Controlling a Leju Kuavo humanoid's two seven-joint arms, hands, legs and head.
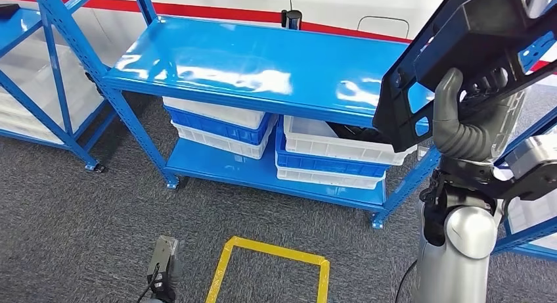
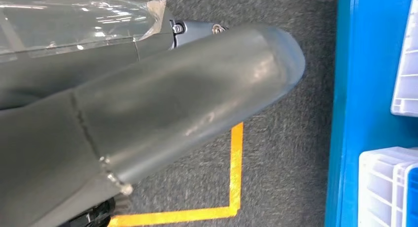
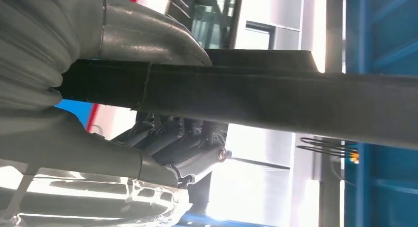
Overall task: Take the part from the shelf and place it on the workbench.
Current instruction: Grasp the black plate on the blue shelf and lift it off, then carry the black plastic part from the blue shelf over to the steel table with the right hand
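The part (image 1: pixel 453 60), a flat black moulded piece with cut-outs along its edge, was up in the air at the right of the head view, tilted, clear of the shelf and held in front of its right end. The right hand (image 1: pixel 469 116) had it gripped: grey thumb wrapped up over the near face, darker fingers (image 1: pixel 489 83) curled around the edge from behind. In the right wrist view the part (image 3: pixel 276 96) ran as a long dark bar across the frame, with the thumb (image 3: pixel 148 37) pressed on one side and the fingers (image 3: pixel 172 138) clamped on the other. A firm hold, no gap showing!

Down low, the left hand (image 1: pixel 164 267) hung beside the body over the grey carpet. In the left wrist view its thick grey thumb (image 2: pixel 197 94) lay straight out with nothing against it; how the other fingers lay, I could not tell.

Out from there, the blue shelf (image 1: pixel 249 63) stood with its glossy top board bare and shining. On the lower level sat stacked white and blue bins (image 1: pixel 220 122) at the left and another stack (image 1: pixel 335 155) at the right, the top white bin partly behind the part. A yellow taped square (image 1: pixel 269 267) marked the carpet before the shelf, just beside the left hand. A second blue rack (image 1: pixel 39 66) stood off to the left.
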